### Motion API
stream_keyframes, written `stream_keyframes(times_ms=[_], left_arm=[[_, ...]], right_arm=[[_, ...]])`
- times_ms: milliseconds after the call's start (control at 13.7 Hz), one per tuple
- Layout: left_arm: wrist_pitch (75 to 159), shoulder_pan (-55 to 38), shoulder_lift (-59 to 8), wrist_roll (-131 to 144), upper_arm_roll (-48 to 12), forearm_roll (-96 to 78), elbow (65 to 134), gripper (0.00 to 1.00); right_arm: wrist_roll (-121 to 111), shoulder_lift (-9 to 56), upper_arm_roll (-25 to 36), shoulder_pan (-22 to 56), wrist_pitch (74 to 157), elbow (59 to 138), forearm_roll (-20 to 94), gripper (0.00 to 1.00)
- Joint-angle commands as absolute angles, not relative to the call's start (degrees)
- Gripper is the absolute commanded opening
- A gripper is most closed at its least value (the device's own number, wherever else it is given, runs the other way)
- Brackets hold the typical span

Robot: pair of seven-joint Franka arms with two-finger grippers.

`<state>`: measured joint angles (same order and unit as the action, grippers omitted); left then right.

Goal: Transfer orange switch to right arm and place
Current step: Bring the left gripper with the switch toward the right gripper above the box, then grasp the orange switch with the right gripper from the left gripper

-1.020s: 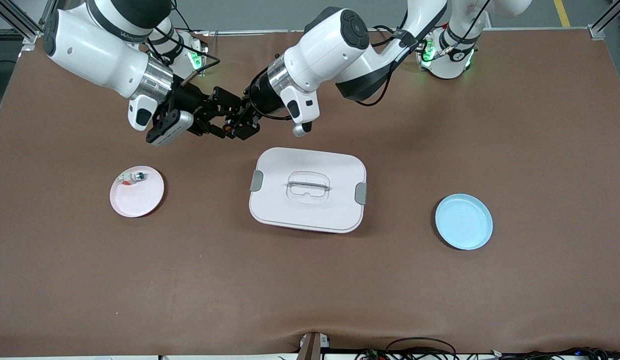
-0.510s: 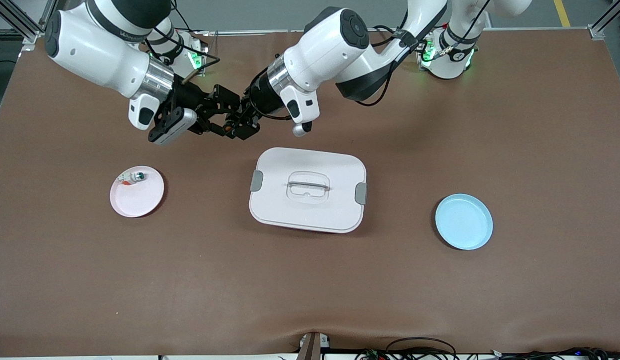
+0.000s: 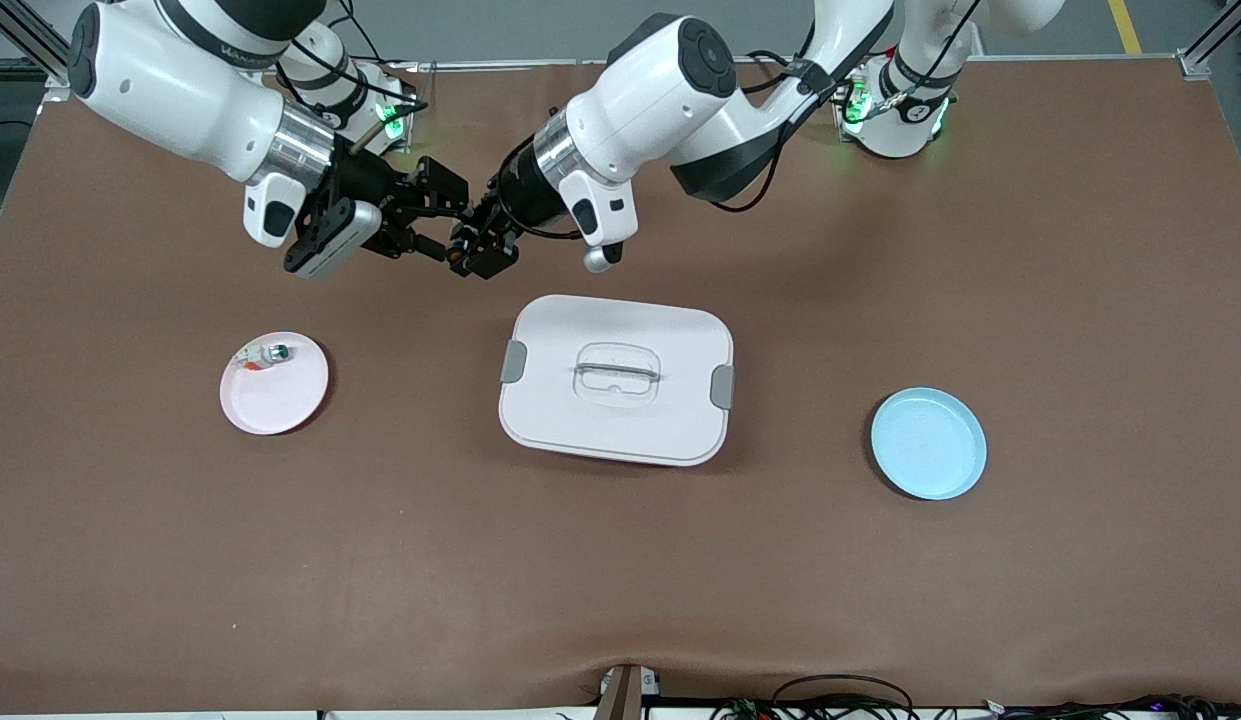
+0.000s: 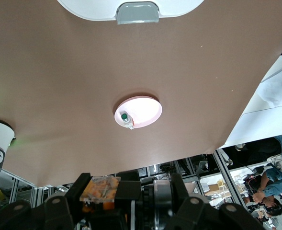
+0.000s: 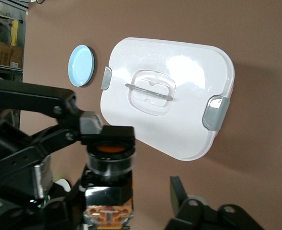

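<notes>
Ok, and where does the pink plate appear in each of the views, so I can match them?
Front view: the pink plate lies toward the right arm's end of the table, beside the white lidded box.
Left wrist view: the plate sits near the middle of the picture, a small part on it.
Right wrist view: not in it.
Shared landmark: the white lidded box, seen in all three.

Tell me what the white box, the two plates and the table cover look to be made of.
Box: likely glossy molded plastic; its lid shows a bright sheen in the right wrist view, with grey clips.
Pink plate and blue plate: smooth, probably plastic or melamine; uniform color, soft rims.
Table cover: matte brown sheet, perhaps felt or rubbery mat; no glare, straight front edge.
</notes>
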<state>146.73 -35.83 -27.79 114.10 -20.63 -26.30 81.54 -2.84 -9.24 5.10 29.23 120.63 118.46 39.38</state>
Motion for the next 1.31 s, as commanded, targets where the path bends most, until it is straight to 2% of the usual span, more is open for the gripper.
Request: stream_keyframes(times_ms=[0,73,219,728,801,874,947,1020,1238], left_arm=[[147.2,-35.9,-26.6,115.5,-20.2,-25.1,81.8,0.14],[147.2,-35.9,-26.6,115.5,-20.2,-25.1,81.8,0.14],[147.2,-35.9,-26.6,115.5,-20.2,-25.1,81.8,0.14],[147.2,-35.8,-26.5,115.5,-20.2,-24.9,81.8,0.16],[147.2,-35.8,-26.5,115.5,-20.2,-24.3,81.7,0.21],[147.2,-35.8,-26.6,115.4,-20.3,-24.0,81.7,0.47],[147.2,-35.8,-26.6,115.5,-20.3,-23.9,81.7,0.95],[147.2,-35.7,-26.5,115.6,-20.3,-24.1,81.7,1.0],[147.2,-35.5,-26.5,115.8,-20.2,-23.9,81.7,1.0]], right_arm=[[-4.3,-10.5,5.3,28.4,120.8,120.4,37.9,0.5],[-4.3,-10.4,5.3,28.5,121.0,120.4,37.9,0.41],[-4.0,-10.1,5.2,28.5,121.0,120.3,38.0,0.0],[-4.0,-9.7,5.2,28.5,120.6,118.7,37.9,0.0],[-4.1,-9.4,5.3,28.5,120.5,118.0,37.7,0.0],[-4.1,-9.2,5.3,28.5,120.4,117.9,37.4,0.0],[-4.2,-9.1,5.3,28.5,120.4,117.7,36.5,0.0],[-4.7,-9.1,5.2,28.4,120.4,117.7,36.1,0.0],[-8.1,-8.8,5.3,28.3,120.3,117.7,35.0,0.0]])
